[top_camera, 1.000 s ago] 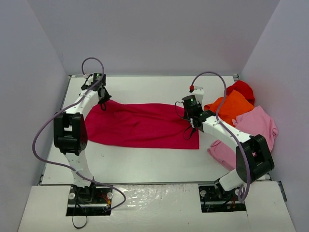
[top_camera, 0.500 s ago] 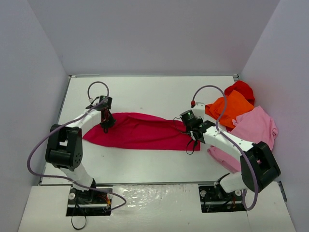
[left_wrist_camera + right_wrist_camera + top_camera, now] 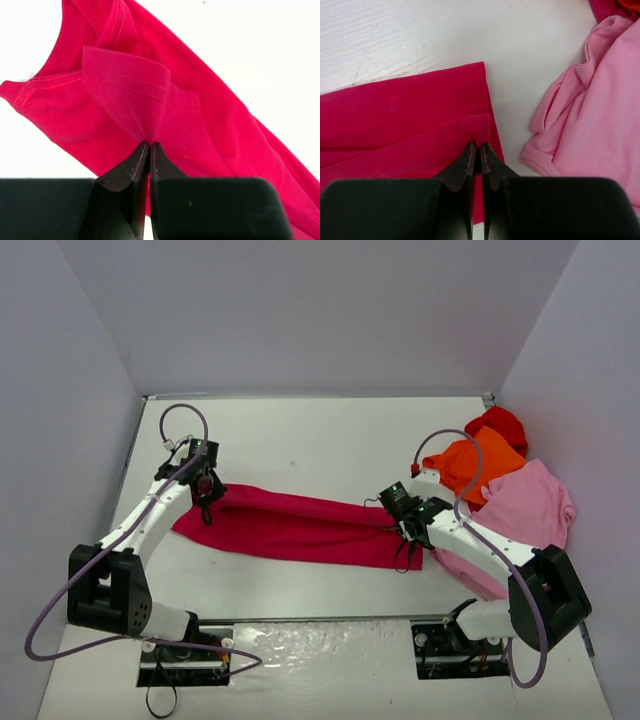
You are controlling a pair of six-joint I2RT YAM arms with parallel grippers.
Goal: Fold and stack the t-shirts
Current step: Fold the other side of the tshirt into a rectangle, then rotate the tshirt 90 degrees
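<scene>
Shirts number 4, all soft plain cloth. Crimson shirt (image 3: 300,528) lies as 1 long, narrow, creased band across the smooth white counter (image 3: 300,435). Left hand (image 3: 150,145) is pinched tight on a stitched fold at its left end. Right hand (image 3: 479,146) is pinched tight on its hemmed right corner. Pink shirt (image 3: 530,505), orange shirt (image 3: 480,462) and red shirt (image 3: 498,425) lie crumpled together at the right.

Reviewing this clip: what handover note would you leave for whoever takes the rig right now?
Left gripper: shut on the crimson shirt, at its left end.
Right gripper: shut on the same shirt's right-end hem.
It lies as a long narrow strip across the table; light pink shirt, orange shirt and red shirt sit heaped, unfolded, at the right.
Done: seemingly one lengthwise fold.
Left: finish this shirt, fold the other three, stack all.
</scene>
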